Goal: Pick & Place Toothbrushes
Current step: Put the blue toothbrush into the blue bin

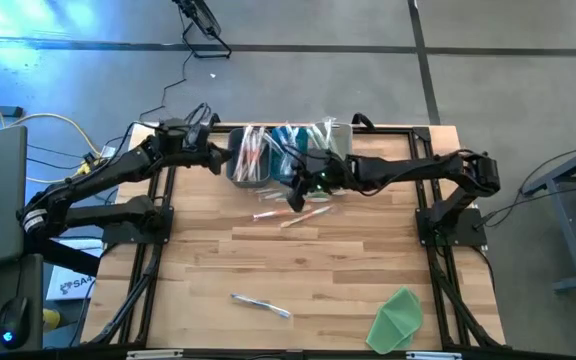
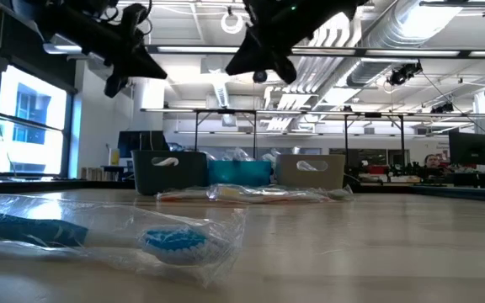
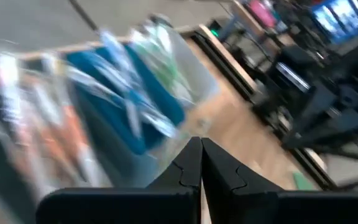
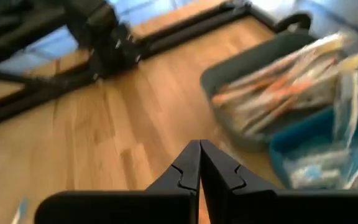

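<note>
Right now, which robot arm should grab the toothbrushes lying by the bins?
Probably the right. The right gripper hangs nearly over the loose toothbrushes; the left gripper is beside the dark bin, farther away.

Smooth pale wood table (image 1: 298, 260); glossy plastic-wrapped toothbrushes (image 1: 278, 150)

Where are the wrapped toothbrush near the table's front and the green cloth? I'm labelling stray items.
wrapped toothbrush (image 1: 261, 304), high view, middle of its wrapper.
green cloth (image 1: 398, 318), high view, centre of the sheet.
</note>
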Robot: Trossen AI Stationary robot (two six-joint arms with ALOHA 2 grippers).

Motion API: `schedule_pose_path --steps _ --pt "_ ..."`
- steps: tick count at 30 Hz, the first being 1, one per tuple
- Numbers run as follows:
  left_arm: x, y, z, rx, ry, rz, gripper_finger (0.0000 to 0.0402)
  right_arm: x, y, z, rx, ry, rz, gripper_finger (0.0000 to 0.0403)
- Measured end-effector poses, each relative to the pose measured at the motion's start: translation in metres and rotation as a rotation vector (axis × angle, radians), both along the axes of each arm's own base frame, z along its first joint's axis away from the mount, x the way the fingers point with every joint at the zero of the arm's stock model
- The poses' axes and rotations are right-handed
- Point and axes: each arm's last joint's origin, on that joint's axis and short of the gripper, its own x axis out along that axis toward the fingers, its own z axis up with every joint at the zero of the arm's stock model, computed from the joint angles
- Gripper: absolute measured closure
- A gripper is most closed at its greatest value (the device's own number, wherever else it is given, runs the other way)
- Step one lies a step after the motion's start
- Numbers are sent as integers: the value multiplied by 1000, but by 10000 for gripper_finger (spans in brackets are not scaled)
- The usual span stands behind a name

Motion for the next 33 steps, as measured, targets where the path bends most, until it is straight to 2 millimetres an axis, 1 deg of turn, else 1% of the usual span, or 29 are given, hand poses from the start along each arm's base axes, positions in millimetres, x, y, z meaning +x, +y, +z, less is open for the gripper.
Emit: schedule_pose_path --steps 3,8,12,15,18,20,23,25,26,30,33 --pt "10 -16 0 9 7 -71 402 -8 12 2 -9 63 16 401" --pt "23 -45 1 67 23 -111 402 -15 31 8 -41 91 11 401" --pt "30 -72 0 113 39 -145 402 -23 42 9 -60 130 -15 401" --pt "32 -92 1 134 28 -181 402 -31 50 16 -64 144 4 401" --pt "33 -109 3 140 8 -219 402 -37 57 25 -83 119 23 401" --pt "32 -120 4 156 -4 -233 402 -37 62 30 -123 81 15 401" --pt "34 -133 5 176 -24 -240 402 -46 68 44 -187 27 13 401" --pt "34 -140 3 189 -16 -241 402 -50 69 60 -209 -51 26 401" --pt "35 -143 2 191 -12 -242 402 -54 69 63 -219 -62 31 401" --pt "44 -155 -9 193 32 -236 402 -71 68 67 -225 -121 56 401" --pt "55 -165 -13 188 17 -260 402 -89 66 70 -212 -231 68 401"
